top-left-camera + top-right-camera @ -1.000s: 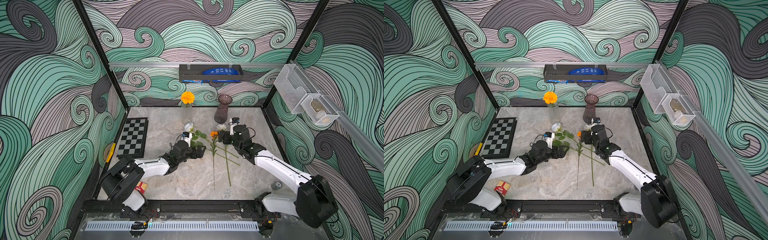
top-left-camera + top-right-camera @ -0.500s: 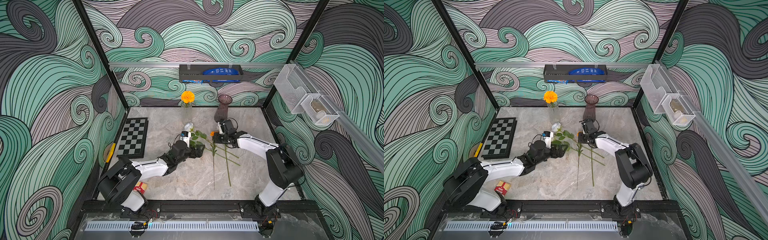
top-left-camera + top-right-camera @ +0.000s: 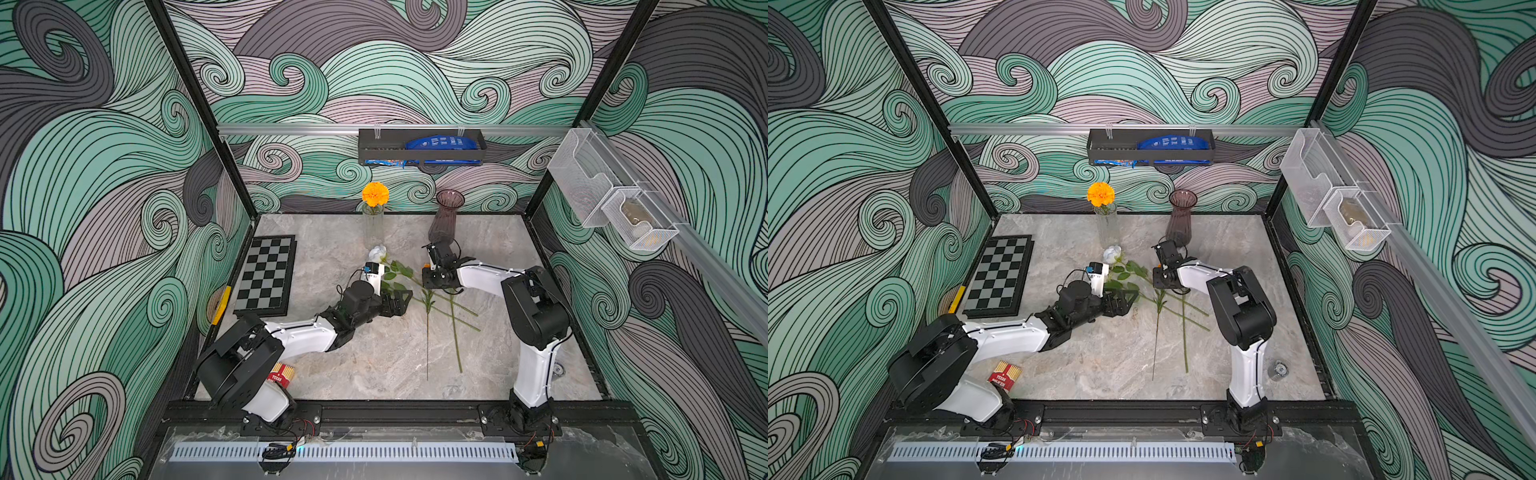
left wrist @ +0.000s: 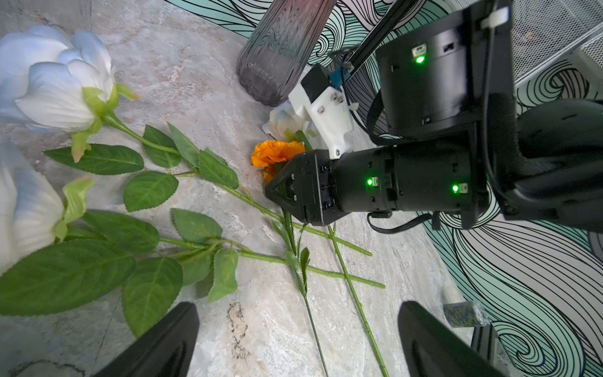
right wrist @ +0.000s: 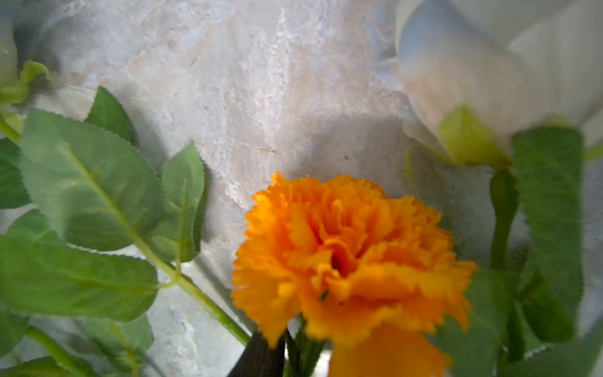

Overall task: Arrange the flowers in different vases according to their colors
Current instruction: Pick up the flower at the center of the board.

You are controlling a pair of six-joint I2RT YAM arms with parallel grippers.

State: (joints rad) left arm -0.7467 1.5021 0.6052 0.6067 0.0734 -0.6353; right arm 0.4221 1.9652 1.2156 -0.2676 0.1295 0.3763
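One orange flower [image 5: 352, 261] lies bloom rearward

The red box [image 3: 1004, 376] reads "TEXAS"; the line beneath is too small.

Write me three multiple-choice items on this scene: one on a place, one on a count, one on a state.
1. The upright orange flower stands: A) in the clear vase B) in the purple vase C) on the chessboard
2. Orange blooms in sight: A) one B) two C) four
3. The left hand is: A) shut on a rose B) open, empty C) shut on the chessboard
1 A: its stem runs down inside the clear glass. 2 B: one in the vase, a second orange flower lying on the table. 3 B: its fingers stand wide apart, gripping nothing.
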